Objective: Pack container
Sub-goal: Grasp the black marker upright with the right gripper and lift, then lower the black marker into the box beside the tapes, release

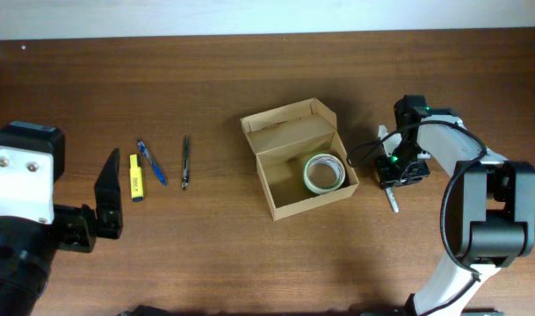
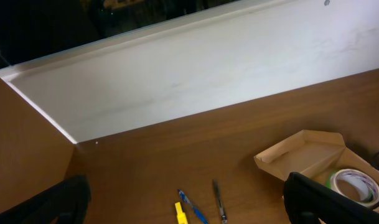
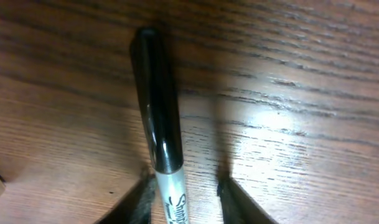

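The right tool (image 3: 186, 183) is lowered over a black marker (image 3: 157, 124) lying flat on the counter (image 3: 301, 93). Its fingers (image 3: 239, 199) are spread to either side of the barrel. The left one appears to be touching it and a narrow gap is left on the other side, so nothing is pinched yet. The barrel is straddled near its middle, probably so that it can be lifted level. In the overhead view this marker is seen just right of the container (image 1: 307, 204), which sits at the centre of the frame with its lid flap (image 1: 289, 123) folded back toward the upper edge, leaving the opening free for loading from above. A tape roll (image 1: 323, 173) is already laid flat inside, against the right wall. The left tool (image 2: 188, 186) is held wide open and empty at the left of the frame. It is parked near a yellow highlighter (image 1: 136, 178), a blue pen (image 1: 151, 162) and a dark pen (image 1: 185, 161), which are lined up well apart from the container and are judged to be awaiting packing
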You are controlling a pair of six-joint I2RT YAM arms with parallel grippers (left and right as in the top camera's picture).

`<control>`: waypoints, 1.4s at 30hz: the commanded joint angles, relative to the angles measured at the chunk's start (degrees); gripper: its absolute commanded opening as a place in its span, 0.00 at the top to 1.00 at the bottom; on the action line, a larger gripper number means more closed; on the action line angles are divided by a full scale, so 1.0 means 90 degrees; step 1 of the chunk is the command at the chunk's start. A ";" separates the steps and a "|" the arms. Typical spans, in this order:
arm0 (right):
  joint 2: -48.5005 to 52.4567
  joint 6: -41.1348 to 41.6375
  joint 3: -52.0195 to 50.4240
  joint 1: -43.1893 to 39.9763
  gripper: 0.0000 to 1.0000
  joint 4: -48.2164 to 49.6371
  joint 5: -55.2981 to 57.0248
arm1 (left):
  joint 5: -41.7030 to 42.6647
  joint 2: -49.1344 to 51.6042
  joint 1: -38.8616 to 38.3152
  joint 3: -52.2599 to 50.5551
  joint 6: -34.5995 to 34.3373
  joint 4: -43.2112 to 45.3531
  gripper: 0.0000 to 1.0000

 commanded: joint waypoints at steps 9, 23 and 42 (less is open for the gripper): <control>0.0073 0.0219 -0.0187 0.0012 0.96 0.0015 -0.0165 | 0.0087 -0.0027 0.0029 -0.0017 0.0134 0.0039 0.01; -0.0874 0.0576 0.2878 0.0058 0.96 -0.1744 -0.0529 | 0.0090 -0.0027 0.0029 -0.0017 0.0204 0.0124 0.01; 0.0182 0.0197 0.5044 0.2640 0.96 -0.3053 -0.0573 | 0.0202 -0.0085 0.0029 -0.0017 0.0202 0.0039 0.01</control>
